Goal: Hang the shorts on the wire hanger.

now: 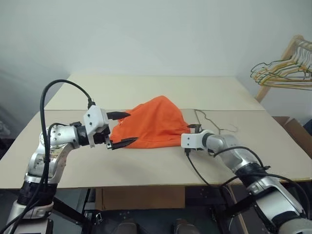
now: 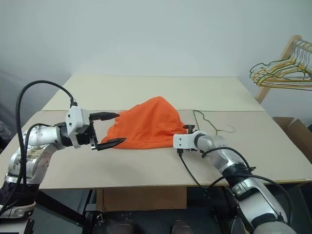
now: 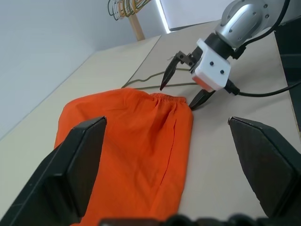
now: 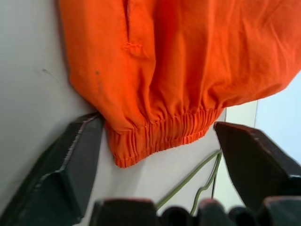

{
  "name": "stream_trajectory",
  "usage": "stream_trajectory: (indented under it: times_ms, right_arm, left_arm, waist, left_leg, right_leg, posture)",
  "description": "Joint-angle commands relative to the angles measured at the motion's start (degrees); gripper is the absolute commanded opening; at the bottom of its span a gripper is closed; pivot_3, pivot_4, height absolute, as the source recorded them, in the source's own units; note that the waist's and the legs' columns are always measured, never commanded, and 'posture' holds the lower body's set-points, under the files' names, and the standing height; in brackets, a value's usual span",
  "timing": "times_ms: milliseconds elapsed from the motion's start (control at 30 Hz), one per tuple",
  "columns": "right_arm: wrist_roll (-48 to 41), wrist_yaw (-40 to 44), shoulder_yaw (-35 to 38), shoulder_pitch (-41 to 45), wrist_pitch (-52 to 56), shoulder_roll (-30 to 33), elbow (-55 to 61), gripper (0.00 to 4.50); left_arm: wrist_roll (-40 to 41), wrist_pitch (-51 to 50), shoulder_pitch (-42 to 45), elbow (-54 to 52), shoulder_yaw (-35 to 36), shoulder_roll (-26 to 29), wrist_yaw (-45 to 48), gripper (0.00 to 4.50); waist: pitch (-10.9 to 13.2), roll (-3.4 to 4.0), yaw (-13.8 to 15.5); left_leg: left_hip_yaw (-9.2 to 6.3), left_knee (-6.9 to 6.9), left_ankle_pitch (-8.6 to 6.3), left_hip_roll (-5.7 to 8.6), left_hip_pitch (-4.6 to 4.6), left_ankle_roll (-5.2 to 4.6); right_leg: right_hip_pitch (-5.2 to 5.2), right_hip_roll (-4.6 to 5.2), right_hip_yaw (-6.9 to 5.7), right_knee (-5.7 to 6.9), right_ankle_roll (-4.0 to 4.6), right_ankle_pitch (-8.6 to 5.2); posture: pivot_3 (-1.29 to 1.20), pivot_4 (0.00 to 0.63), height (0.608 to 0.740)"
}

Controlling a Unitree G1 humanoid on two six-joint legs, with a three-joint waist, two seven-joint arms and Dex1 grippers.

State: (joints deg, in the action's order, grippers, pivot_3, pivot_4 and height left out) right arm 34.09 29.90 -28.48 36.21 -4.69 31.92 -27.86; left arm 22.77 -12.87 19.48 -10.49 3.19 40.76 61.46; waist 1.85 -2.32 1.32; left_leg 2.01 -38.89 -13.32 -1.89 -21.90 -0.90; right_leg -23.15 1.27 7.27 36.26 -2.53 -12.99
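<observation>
A: The shorts (image 1: pixel 155 123) are lying bunched mid-table (image 1: pixel 146 168), soft and light; how should they be taken?

B: By the waistband, the firmest edge. It's facing the right gripper (image 3: pixel 181 89), whose jaws are standing open around it.

A: And the hanger (image 2: pixel 208 123)?

B: Probably lying flat behind them. The left gripper (image 1: pixel 123 129) is hovering open, empty.

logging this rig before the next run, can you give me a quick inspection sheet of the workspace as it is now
surface: pale tabletop, a seam running across it
job's things: orange shorts bunched mid-table, waistband towards the right arm; wire hanger flat on the table beside the waistband
clutter: nothing seen
grippers: left gripper open, raised beside the shorts, holding nothing; right gripper open, fingers either side of the waistband, not closed on it
cables: black cable looping over the left arm; another under the right wrist
surroundings: wooden rack with bunched hangers, plain wall
</observation>
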Motion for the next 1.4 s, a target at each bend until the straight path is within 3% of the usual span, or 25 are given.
stream_trajectory:
  times_ms: [33, 333, 533, 767, 1033, 1133, 1400]
  right_arm:
    - [1.8, -0.8, -0.8, 1.6, -1.6, -0.2, -3.7, 3.18]
    - [1.8, 0.4, -1.1, 0.4, -2.9, -0.2, -2.3, 0.03]
    - [1.0, 2.5, 0.2, -2.1, -3.1, 2.6, 5.4, 0.03]
    - [-3.7, 9.6, 4.9, -8.5, -1.9, 8.2, 21.4, 0.03]
    - [-4.6, 12.3, 7.3, -10.7, -0.1, 9.3, 28.0, 0.03]
    - [-4.8, 12.8, 7.9, -10.8, 0.6, 9.3, 29.5, 0.00]
    - [-5.0, 14.2, 9.7, -12.8, 1.9, 10.3, 33.2, 0.00]
  left_arm:
    - [0.4, 0.9, 0.8, -0.9, 0.3, -0.2, -0.3, 4.50]
    - [0.1, 1.8, 0.8, -0.4, 0.0, -0.5, 0.3, 4.50]
    - [-5.0, 5.1, 1.0, 1.6, -2.2, 1.5, 0.9, 4.50]
    - [-21.5, 18.7, -0.6, 11.6, -9.8, 8.3, 1.6, 4.50]
    - [-41.1, 27.3, 5.4, 26.7, -19.0, 8.7, -7.1, 4.50]
    - [-45.6, 30.5, 8.4, 33.3, -21.6, 7.1, -11.3, 3.93]
    - [-48.7, 33.0, 12.8, 41.9, -23.1, 4.7, -15.3, 1.23]
  waist:
    - [0.0, 0.00, -0.3]
    - [0.0, 0.02, -0.6]
    - [0.0, 0.04, -0.5]
    - [0.1, 0.18, -0.6]
    - [0.1, 0.19, -0.5]
    - [0.1, 0.18, -0.3]
    - [0.1, 0.18, -0.4]
  left_leg:
    - [0.00, 0.00, 0.00, 0.00, 0.05, 0.00]
    - [0.00, 0.11, 0.00, 0.00, -0.11, 0.00]
    - [-0.02, 0.23, -0.01, 0.01, -0.13, 0.00]
    - [0.00, 0.30, -0.01, 0.01, -0.19, 0.00]
    - [0.06, 0.31, 0.00, 0.00, -0.43, 0.00]
    - [0.09, 0.27, 0.00, 0.07, -0.45, 0.00]
    - [0.19, 0.20, 0.00, 0.02, -0.41, 0.00]
  right_leg:
    - [0.04, 0.02, -0.01, 0.00, 0.00, 0.00]
    - [-0.09, 0.03, -0.03, -0.01, 0.02, -0.03]
    - [-0.11, 0.04, -0.06, -0.04, 0.03, -0.12]
    - [-0.22, 0.07, -0.07, -0.05, 0.12, -0.23]
    - [-0.58, 0.06, -0.05, 0.11, 0.14, -0.25]
    - [-0.73, 0.07, -0.01, 0.42, 0.17, -0.33]
    - [-0.92, 0.00, 0.07, 0.83, 0.22, -0.41]
  posture:
    - [0.16, 0.000, 0.740]
    - [0.16, 0.000, 0.740]
    - [0.15, 0.000, 0.740]
    - [0.13, 0.000, 0.740]
    - [0.11, 0.000, 0.740]
    - [0.10, 0.000, 0.740]
    - [0.08, 0.000, 0.740]
